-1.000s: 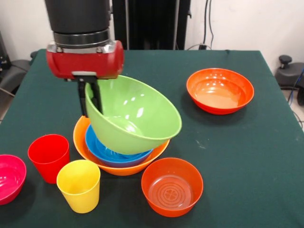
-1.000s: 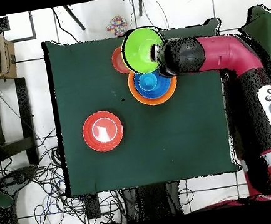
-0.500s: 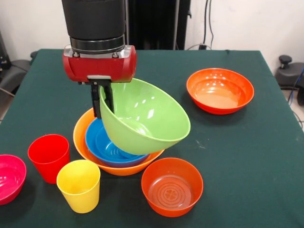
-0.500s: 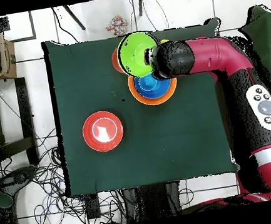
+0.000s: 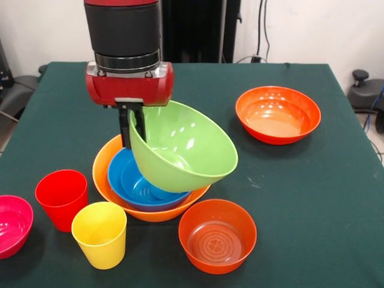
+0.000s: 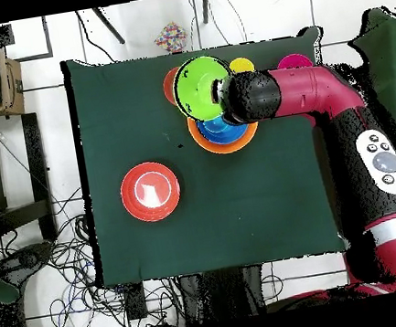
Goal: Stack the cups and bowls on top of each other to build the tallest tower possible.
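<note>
Your gripper (image 5: 133, 127) has its fingers (image 5: 125, 125) pinching the near-left rim of the lime green bowl (image 5: 183, 150), one outside the wall and one inside, and the bowl hangs tilted with its mouth turned up and to the right, its underside just above the blue bowl (image 5: 137, 183) that sits nested in the large pale orange bowl (image 5: 105, 174). Judge that green bowl as light, stiff and glossy: a thin plastic wall held at one edge is apt to swivel or slip between the pads, so the rim is the only sensible hold (there is nothing else on it to grip) and it should be let down level. The red cup (image 5: 61, 198), the yellow cup (image 5: 100, 234) and the magenta-pink bowl (image 5: 13, 225) wait at the bench's (image 5: 288, 198) front left, with two red-orange bowls, one near (image 5: 217, 235) and one far right (image 5: 278, 114). You cannot see whether the green bowl's base touches the blue one; the contact is hidden behind its own belly. The pink bowl is cut off by the picture's edge, and from overhead the arm (image 6: 321, 96) covers the red cup and, with the green bowl, much of the stack. A light blue cup shows partly inside the blue bowl.
</note>
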Available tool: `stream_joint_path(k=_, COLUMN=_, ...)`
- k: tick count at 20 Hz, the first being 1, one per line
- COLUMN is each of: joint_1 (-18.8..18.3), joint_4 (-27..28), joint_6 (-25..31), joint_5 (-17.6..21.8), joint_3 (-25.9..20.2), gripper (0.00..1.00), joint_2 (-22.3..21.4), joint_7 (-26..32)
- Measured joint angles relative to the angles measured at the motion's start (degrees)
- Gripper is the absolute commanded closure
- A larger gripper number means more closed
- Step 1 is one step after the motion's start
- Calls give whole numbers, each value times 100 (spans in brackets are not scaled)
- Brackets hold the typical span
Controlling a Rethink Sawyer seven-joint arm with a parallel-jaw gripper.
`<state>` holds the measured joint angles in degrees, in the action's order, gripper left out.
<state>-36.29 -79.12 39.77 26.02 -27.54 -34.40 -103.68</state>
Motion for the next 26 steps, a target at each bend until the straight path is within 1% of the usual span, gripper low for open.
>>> stream_joint_path(k=11, joint_1=189, joint_4=-456, joint_6=-189, joint_5=37, joint_3=168, gripper=100, joint_2=-1, joint_7=0)
stream_joint_path(k=26, joint_1=196, joint_4=-810, joint_6=-569, joint_5=72, joint_3=241, gripper=100, joint_2=-3, joint_7=0)
